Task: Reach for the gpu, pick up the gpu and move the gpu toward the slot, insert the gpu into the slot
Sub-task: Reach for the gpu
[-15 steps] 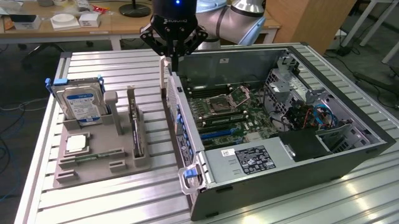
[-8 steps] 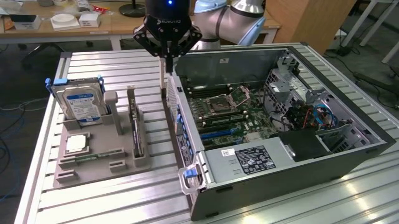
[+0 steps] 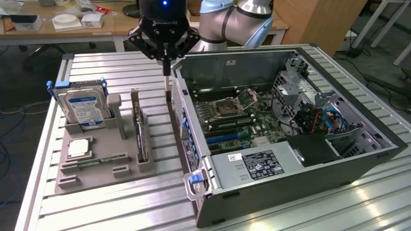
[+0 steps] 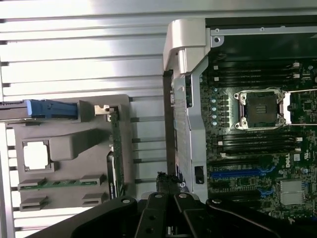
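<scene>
- your gripper [image 3: 168,71] hangs over the strip of table [image 3: 115,202] between the grey holder [image 3: 96,171] and the open computer case [image 3: 244,65]. it is close to the case's near wall, with its fingers pressed together on nothing.
- the gpu [image 3: 139,137] stands on edge in a groove of the holder, on the side nearest the case, untouched. in the wrist view it shows edge-on [image 4: 116,148] as a thin green line with a metal end piece. the gripper [image 4: 167,184] sits off to the case side of it, not above it.
- the holder also carries a hard drive [image 3: 80,106], upright toward the exterior view's left, and a square chip [image 3: 78,147] lying flat (neither is yours to take).
- the step in hand, as i judge it, is the reach. nothing is lifted, and the long blue slot [image 3: 222,137] on the board inside the case, likely the target, is bare.
- by my reading, the reach calls for three things:
  - come across toward the holder until you are square over the gpu's top edge.
  - spread the fingers.
  - line the fingers up with the gpu's two faces.
- the groove walls sit just beside the gpu, so a skewed approach has little room.
</scene>
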`<state>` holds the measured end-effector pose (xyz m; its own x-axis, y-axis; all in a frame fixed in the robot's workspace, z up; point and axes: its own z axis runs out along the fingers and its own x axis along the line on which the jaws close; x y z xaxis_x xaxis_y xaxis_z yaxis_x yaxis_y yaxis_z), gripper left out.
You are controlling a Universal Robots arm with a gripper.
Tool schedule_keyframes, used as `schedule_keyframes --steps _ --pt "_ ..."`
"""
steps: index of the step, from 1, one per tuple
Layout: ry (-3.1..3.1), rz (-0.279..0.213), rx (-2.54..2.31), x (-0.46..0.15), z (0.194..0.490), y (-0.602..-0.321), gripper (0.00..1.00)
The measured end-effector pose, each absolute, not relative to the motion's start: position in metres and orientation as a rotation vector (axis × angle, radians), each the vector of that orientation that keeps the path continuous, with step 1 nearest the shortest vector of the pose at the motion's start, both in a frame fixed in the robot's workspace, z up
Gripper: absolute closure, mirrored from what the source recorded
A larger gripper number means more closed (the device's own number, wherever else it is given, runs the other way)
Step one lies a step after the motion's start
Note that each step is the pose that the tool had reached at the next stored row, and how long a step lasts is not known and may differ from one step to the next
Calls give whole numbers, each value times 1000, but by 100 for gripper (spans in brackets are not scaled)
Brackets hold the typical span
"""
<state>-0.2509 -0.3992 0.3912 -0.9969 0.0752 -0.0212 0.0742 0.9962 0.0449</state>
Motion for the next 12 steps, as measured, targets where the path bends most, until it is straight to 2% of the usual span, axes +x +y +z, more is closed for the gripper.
schedule_keyframes --steps 12 --pt "3121 69 117 -270 390 -399 90"
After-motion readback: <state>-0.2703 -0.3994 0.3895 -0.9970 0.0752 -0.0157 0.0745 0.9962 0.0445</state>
